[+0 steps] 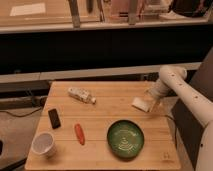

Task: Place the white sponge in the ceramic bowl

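- While the white sponge (140, 104) is lying flat near the right edge of the wooden table (100, 102), the gripper (151, 102) is sitting right against its far side, low over the boards.
- Whether that pincer is gripping the sponge or merely touching it, I cannot tell.
- Waiting below and to the left is the green ceramic bowl (125, 139), mouth up and near the sponge, so the carry is looking short.
- Sitting well away on the left are a clear bottle (81, 95), a black phone (54, 118), an orange carrot (79, 134) and a white cup (43, 143), none blocking that path.
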Motion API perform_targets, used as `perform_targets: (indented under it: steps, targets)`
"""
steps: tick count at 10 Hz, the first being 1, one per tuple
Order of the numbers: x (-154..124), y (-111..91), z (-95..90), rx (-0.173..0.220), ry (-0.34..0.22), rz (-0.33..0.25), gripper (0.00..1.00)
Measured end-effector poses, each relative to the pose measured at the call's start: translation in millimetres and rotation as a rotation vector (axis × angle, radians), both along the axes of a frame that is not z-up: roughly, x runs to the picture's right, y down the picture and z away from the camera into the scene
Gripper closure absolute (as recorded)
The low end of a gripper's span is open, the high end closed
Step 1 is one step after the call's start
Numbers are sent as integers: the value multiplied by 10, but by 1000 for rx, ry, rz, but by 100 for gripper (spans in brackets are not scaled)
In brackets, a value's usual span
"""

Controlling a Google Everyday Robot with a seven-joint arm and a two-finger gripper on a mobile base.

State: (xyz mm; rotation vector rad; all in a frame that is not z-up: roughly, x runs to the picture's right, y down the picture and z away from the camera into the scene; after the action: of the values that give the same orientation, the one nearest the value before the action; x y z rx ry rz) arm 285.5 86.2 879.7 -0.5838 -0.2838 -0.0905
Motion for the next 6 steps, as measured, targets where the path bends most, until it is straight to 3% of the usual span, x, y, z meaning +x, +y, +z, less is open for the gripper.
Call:
perform_targets:
  steps: [3, 6]
  targets:
    - [-6, 64, 96, 11, -14, 12, 20]
    - [7, 104, 221, -3, -68, 50, 20]
